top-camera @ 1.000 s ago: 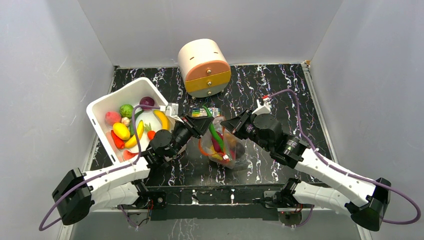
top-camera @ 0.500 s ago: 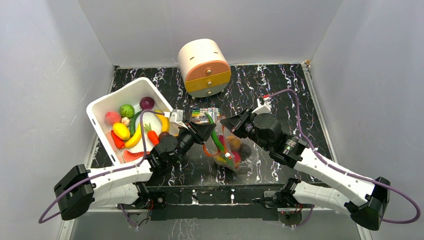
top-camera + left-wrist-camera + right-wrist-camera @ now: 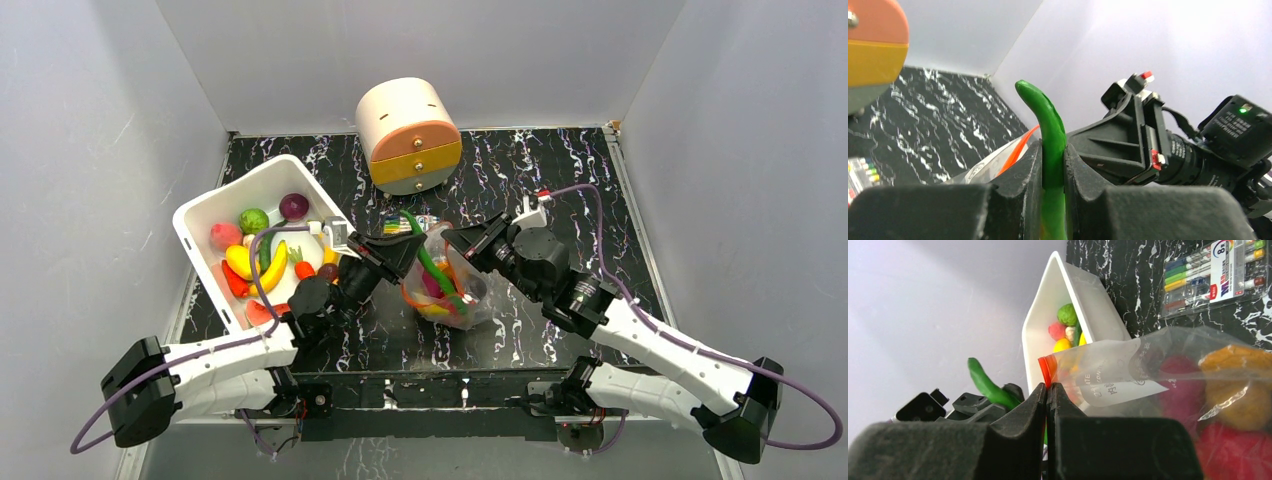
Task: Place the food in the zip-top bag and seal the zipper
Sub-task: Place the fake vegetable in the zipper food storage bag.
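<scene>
White bin (image 3: pixel 230 185), left: holds a yellow banana (image 3: pixel 272 268), a green piece (image 3: pixel 253 220), a purple piece (image 3: pixel 294 206) and other toy food. Left gripper (image 3: pixel 1052 147): clenched on a long green toy vegetable (image 3: pixel 1045 107), tip standing above the jaws. Zip-top bag (image 3: pixel 455 295), centre of table: contains an orange piece (image 3: pixel 1235 365) and red pieces (image 3: pixel 1238 447). Right gripper (image 3: pixel 1048 390): pinched tight on the bag's mouth edge at the red-orange zipper (image 3: pixel 1045 366).

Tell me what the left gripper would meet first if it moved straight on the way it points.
Probably the mouth of the zip-top bag, just beyond the left gripper and its green toy vegetable; the right gripper is close behind. Depth is unclear.
</scene>
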